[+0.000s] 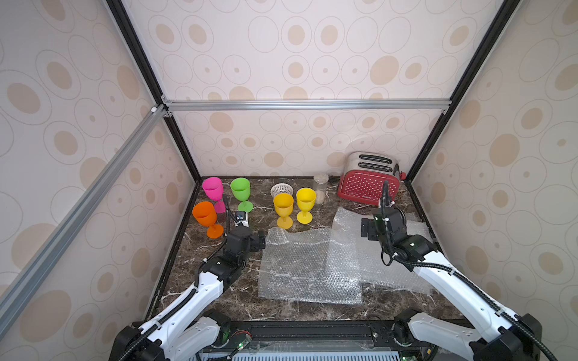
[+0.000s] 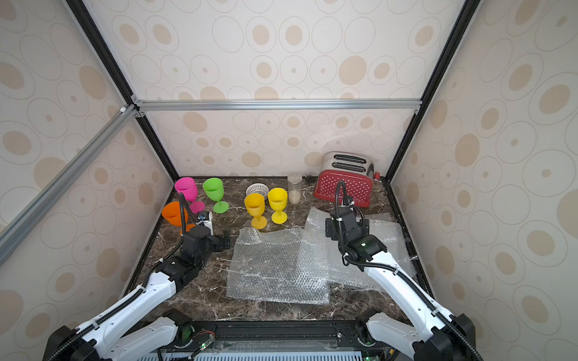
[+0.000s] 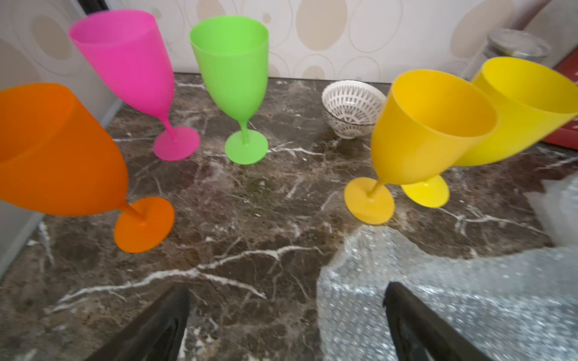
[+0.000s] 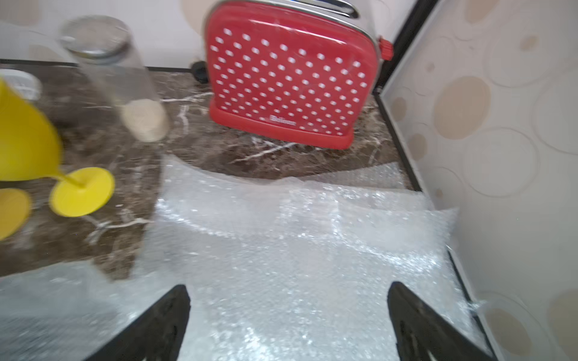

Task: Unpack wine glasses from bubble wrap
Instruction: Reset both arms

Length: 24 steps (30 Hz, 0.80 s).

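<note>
Standing upright by the far left corner of the marble tabletop (image 1: 231, 300) are three goblets: the pink goblet (image 1: 212, 187) and the green goblet (image 1: 240, 189) side by side near the far edge, and the orange goblet (image 1: 204, 214) just in front of the pink one, close to the left edge. Around the middle of the far edge, the amber yellow goblet (image 1: 283, 203) and the bright yellow goblet (image 1: 306, 197) stand upright just beside each other. A white lattice bowl (image 1: 281, 189) sits behind the amber one, and a clear jar (image 1: 320, 187) stands just beside the bright yellow one. A red polka-dot toaster (image 1: 369, 184) fills the far right corner.

All five goblets are bare. The bubble wrap (image 1: 306, 272) lies as flat, overlapping sheets from the middle of the tabletop to the right edge. One far corner curls up just in front of the amber goblet's foot.

The left gripper (image 3: 287, 315) hangs low at the left border of the wrap, jaws spread wide and gripping nothing; one finger is over the sheet and the other over bare marble. The right gripper (image 4: 287, 312) hangs above the sheets near the right edge, in front of the toaster, jaws likewise spread wide with nothing between them.
</note>
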Each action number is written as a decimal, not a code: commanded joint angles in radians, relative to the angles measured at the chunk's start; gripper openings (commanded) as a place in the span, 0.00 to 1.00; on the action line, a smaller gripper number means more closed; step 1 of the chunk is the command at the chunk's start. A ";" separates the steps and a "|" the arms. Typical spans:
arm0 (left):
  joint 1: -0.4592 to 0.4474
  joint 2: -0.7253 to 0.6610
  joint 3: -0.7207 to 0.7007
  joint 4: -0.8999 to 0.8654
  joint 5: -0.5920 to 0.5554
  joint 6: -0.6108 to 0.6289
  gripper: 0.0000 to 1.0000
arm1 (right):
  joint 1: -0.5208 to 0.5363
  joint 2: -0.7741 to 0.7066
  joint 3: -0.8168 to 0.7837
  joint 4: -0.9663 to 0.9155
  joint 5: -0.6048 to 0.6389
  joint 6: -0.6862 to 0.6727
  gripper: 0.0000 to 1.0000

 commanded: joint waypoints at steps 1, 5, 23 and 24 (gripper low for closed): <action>0.045 0.028 -0.063 0.200 -0.098 0.169 0.98 | -0.035 0.010 -0.082 0.158 0.216 0.030 1.00; 0.147 0.035 -0.196 0.476 -0.104 0.192 0.98 | -0.061 0.085 -0.148 0.272 0.312 -0.010 1.00; 0.315 0.576 -0.442 1.541 0.174 0.362 0.98 | -0.250 0.264 -0.486 1.099 -0.165 -0.307 1.00; 0.317 0.585 -0.436 1.540 0.182 0.367 0.98 | -0.263 0.264 -0.493 1.118 -0.221 -0.315 1.00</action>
